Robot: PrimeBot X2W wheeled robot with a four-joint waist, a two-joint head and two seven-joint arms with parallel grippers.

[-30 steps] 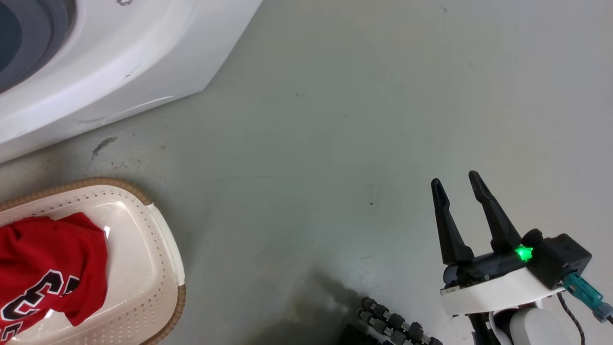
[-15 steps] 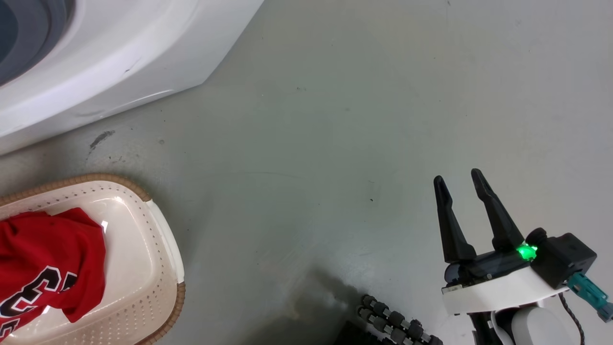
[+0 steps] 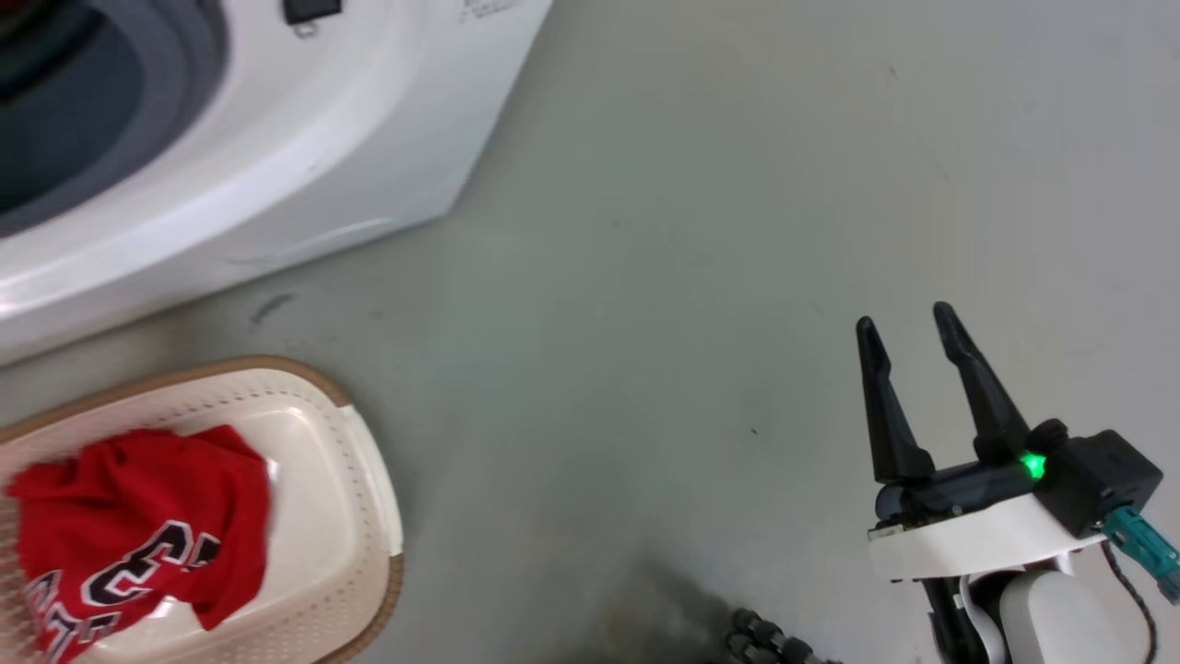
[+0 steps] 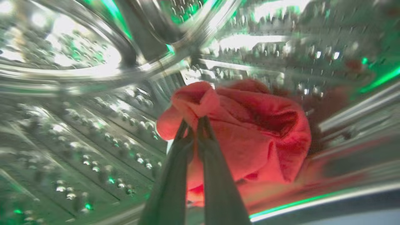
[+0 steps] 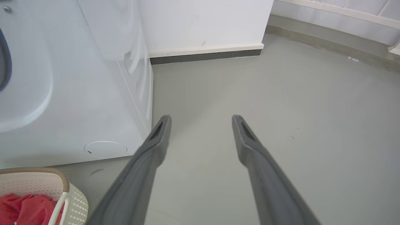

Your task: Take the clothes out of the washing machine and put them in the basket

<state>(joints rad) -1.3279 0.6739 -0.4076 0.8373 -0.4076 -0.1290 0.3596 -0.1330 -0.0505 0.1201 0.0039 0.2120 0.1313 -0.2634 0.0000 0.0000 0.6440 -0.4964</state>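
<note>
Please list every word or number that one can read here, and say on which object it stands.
"3": large black numeral with a white outline, on the red garment in the basket; the letters beside it are folded and unreadable.
Small grey print on the washing machine: too blurred to read.

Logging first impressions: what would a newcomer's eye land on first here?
The red garment bunched in the shiny steel drum, pinched by the left pincer. Then the red lettered jersey lying in the cream basket at the head view's lower left; the right pincer hangs open over floor.
</note>
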